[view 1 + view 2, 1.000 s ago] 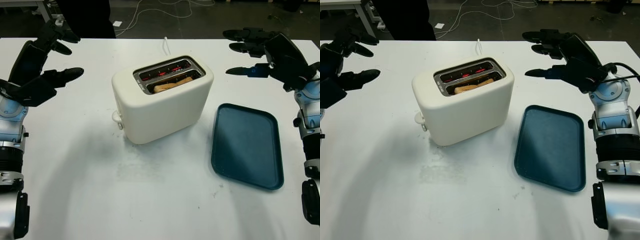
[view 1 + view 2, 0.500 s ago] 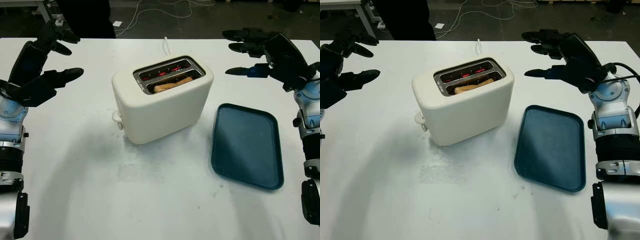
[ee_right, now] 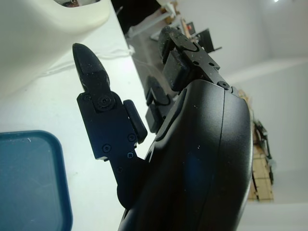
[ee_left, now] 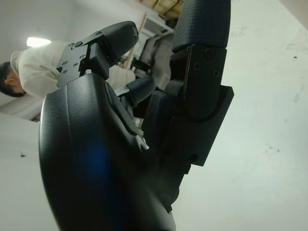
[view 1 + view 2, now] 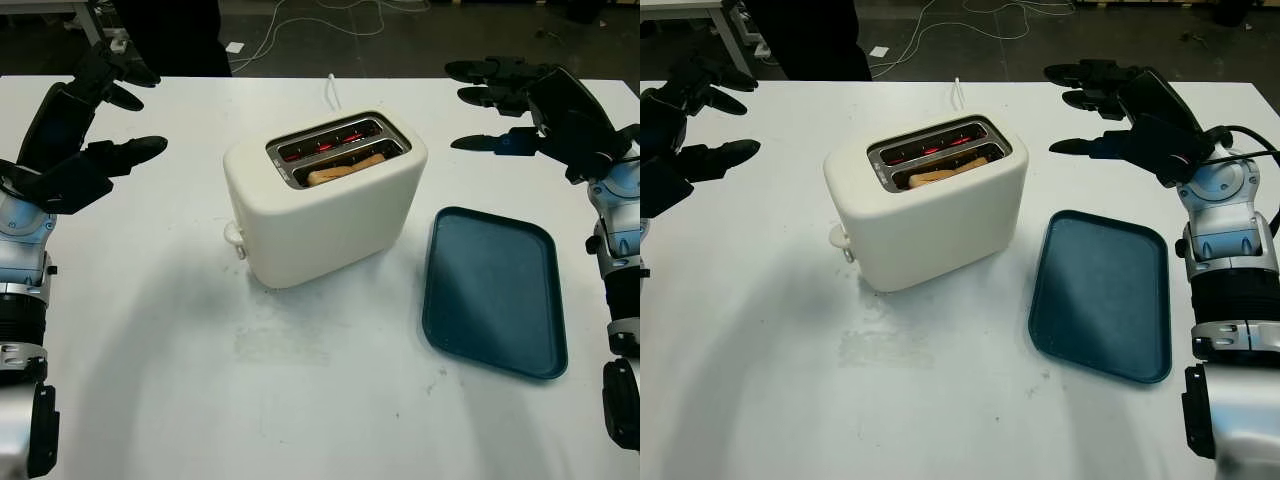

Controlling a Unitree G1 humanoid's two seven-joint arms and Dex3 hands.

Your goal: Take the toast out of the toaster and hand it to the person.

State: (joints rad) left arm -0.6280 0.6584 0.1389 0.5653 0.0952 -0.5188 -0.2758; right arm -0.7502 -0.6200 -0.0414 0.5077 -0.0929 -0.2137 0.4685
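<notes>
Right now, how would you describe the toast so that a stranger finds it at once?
Find the cream toaster in the middle of the white table. Of its two top slots, the toast is the tan slice lying low in the nearer one; the farther slot glows red.

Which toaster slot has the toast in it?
The slot nearer the robot: the toast sits there in the toaster. The far slot shows glowing red elements, no bread.
</notes>
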